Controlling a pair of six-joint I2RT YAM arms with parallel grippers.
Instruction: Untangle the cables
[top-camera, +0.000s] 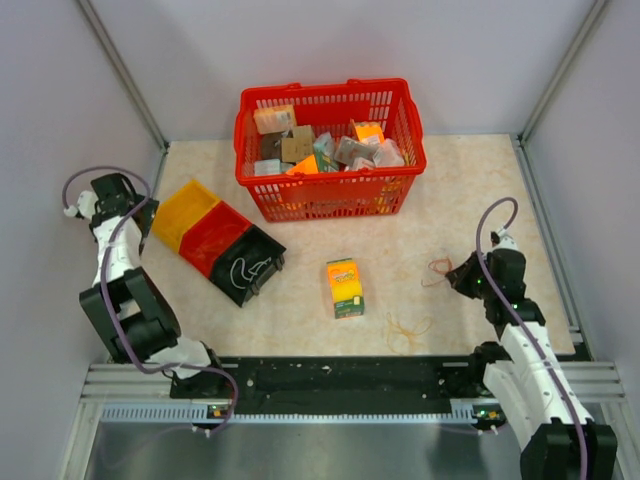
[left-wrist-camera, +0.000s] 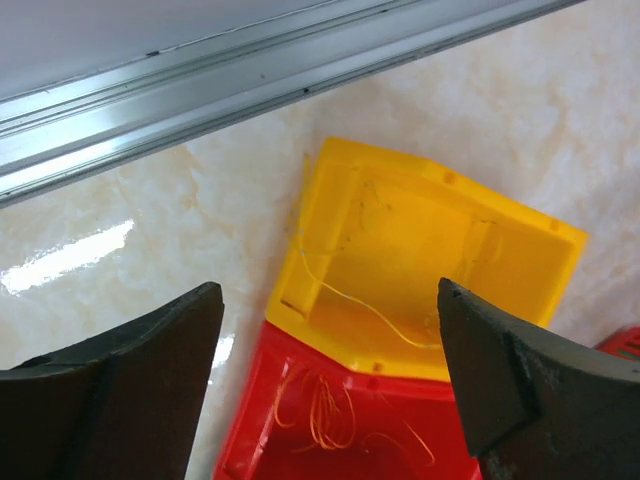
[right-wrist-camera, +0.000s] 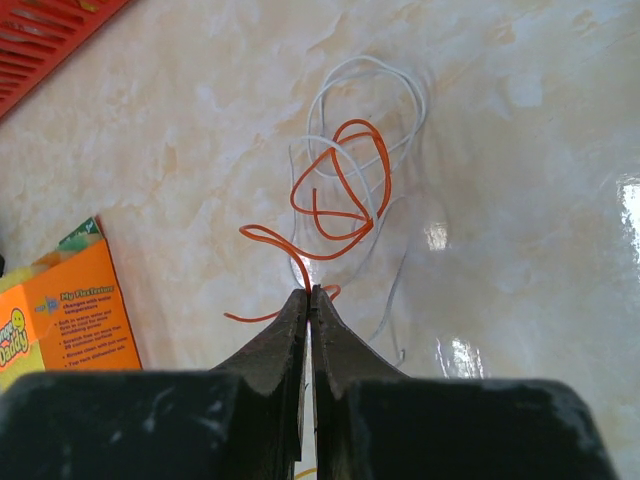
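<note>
These cables are about as light and floppy as it gets: hair-thin wire with no real stiffness, so they'll probably spring back into curls and drag each other along when pulled. The orange cable (right-wrist-camera: 345, 190) lies on the table (top-camera: 450, 190) in a few overlapping loops, threaded through the loops of a white cable (right-wrist-camera: 395, 85), just ahead of the right gripper (right-wrist-camera: 310, 295). That gripper's fingers are pressed fully together, with an orange end pinched right at the tips (good spot, honestly: a free end, away from the crossings). Best bet is likely an end or an outer loop rather than the middle of the tangle, and a slow pull, since a hard tug could just cinch it tighter.

A tan-yellow cable (top-camera: 408, 328) sits loose on its own near the front edge of the table, between the yellow-green box (top-camera: 345, 287) and the right arm. The left gripper (left-wrist-camera: 328, 290) hangs with its fingers spread wide, holding nothing, over a yellow bin (left-wrist-camera: 520, 225) and a red bin (left-wrist-camera: 250, 430), each with a few thin strands inside.
</note>
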